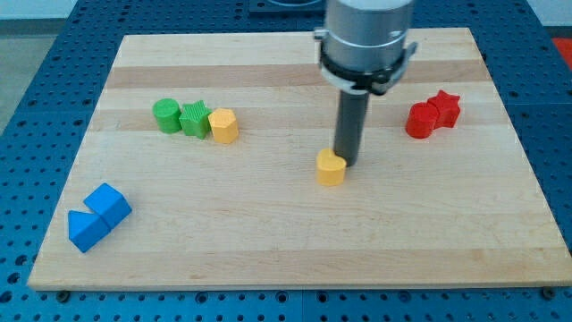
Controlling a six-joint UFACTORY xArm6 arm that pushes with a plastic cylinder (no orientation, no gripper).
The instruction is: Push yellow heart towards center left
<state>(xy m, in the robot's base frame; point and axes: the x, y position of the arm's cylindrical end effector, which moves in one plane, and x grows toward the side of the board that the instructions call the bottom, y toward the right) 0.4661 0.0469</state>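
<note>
The yellow heart (pixel 331 167) lies near the middle of the wooden board (pixel 295 233). My tip (pixel 345 162) stands right against the heart's upper right side, touching or nearly touching it. The rod rises from there to the grey arm body at the view's top. The centre left of the board lies far to the view's left of the heart.
A green cylinder (pixel 165 115), a green star (pixel 194 119) and a yellow hexagon (pixel 223 125) stand in a row at the upper left. A blue cube (pixel 109 205) and blue triangle (pixel 85 231) sit at the lower left. A red cylinder (pixel 419 120) and red star (pixel 444 108) stand at the upper right.
</note>
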